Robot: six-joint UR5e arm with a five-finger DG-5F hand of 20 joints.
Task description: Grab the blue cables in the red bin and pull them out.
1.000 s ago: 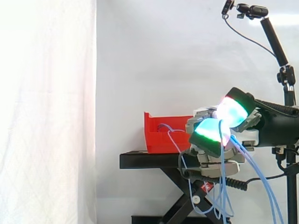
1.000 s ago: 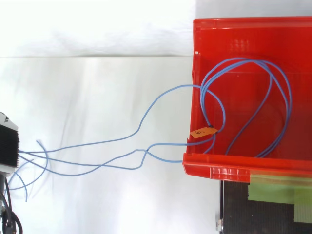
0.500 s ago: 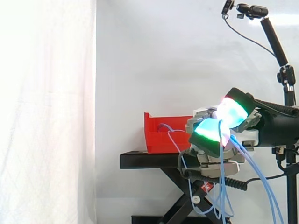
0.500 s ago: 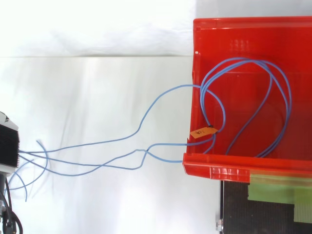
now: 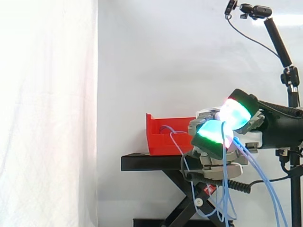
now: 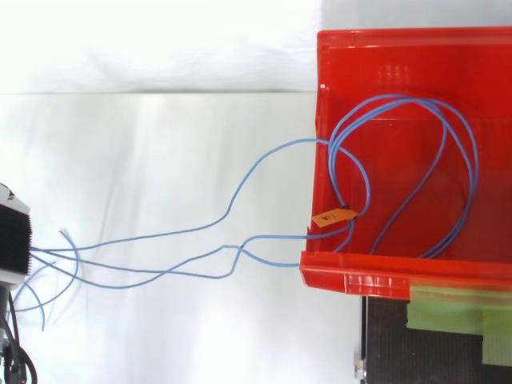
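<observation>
- Nothing has shifted since a second ago; the hand (image 5: 213, 135), at 4 o'clock in the side view, has its fingers curled round the blue cables (image 6: 400, 97)
- cables run from 9 o'clock, top view, over the rim; their loops lie inside the red bin (image 6: 360, 276) at 3 o'clock

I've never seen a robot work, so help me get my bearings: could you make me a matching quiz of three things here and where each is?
1. thin blue cables
2. small orange tag
3. green tape strip

A. on the black stand beside the red plastic bin
B. on a cable inside the bin
C. looped in the bin, trailing out to the hand

Pairs: 1-C, 2-B, 3-A.
</observation>
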